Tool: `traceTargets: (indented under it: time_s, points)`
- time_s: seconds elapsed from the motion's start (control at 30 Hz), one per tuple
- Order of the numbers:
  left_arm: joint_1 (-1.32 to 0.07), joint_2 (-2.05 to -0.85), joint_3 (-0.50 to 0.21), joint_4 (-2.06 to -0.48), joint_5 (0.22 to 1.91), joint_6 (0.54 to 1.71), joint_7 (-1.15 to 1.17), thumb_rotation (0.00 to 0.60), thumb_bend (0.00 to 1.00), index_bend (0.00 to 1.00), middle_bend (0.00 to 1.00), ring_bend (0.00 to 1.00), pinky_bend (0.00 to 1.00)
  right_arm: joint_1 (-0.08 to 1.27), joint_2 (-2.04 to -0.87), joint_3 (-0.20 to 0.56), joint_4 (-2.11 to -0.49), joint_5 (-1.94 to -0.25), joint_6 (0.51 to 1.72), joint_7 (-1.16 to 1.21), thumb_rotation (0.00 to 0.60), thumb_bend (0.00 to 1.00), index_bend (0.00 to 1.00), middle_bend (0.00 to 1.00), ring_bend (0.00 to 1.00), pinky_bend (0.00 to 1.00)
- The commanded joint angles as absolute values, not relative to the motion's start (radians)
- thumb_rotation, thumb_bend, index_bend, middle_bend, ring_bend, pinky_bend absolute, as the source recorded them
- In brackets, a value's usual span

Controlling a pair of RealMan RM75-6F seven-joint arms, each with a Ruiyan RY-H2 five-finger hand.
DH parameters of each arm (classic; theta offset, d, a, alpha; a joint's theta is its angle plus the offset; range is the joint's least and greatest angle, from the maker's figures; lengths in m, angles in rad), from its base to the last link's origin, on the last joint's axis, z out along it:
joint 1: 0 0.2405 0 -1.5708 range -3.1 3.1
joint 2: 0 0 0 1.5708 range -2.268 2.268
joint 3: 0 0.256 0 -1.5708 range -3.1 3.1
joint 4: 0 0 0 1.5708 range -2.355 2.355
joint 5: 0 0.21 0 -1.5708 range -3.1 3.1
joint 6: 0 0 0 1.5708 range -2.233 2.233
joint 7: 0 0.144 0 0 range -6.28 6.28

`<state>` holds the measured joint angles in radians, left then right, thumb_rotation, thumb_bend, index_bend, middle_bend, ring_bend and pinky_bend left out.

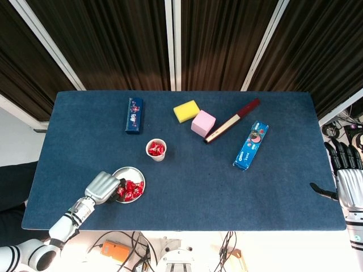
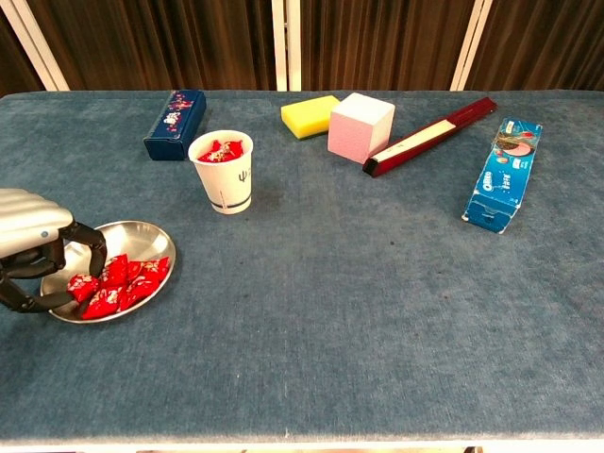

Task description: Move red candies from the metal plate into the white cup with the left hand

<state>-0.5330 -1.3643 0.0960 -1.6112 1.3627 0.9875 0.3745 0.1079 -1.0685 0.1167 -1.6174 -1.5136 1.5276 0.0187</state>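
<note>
left hand (image 1: 103, 187) over metal plate (image 1: 126, 171) of red candies (image 1: 131, 190), white cup (image 1: 156, 149) beyond
</note>
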Motion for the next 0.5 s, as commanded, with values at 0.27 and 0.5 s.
traceTargets:
  time_s: [0.27, 0.5]
  points:
    - [-0.532, -1.354, 0.085, -1.612, 1.372, 0.973, 0.310, 0.600, 0.40, 0.54, 0.92, 0.84, 0.84, 0.108, -1.070, 0.118, -1.617, -1.514, 1.529, 0.020, 0.600, 0.11, 0.00, 0.01, 0.00, 0.00]
    - [-0.535, -1.311, 0.025, -1.665, 1.396, 1.030, 0.234, 0.600, 0.40, 0.54, 0.92, 0.84, 0.84, 0.106, -1.066, 0.119, -1.618, -1.517, 1.537, 0.023, 0.600, 0.11, 0.00, 0.01, 0.00, 0.00]
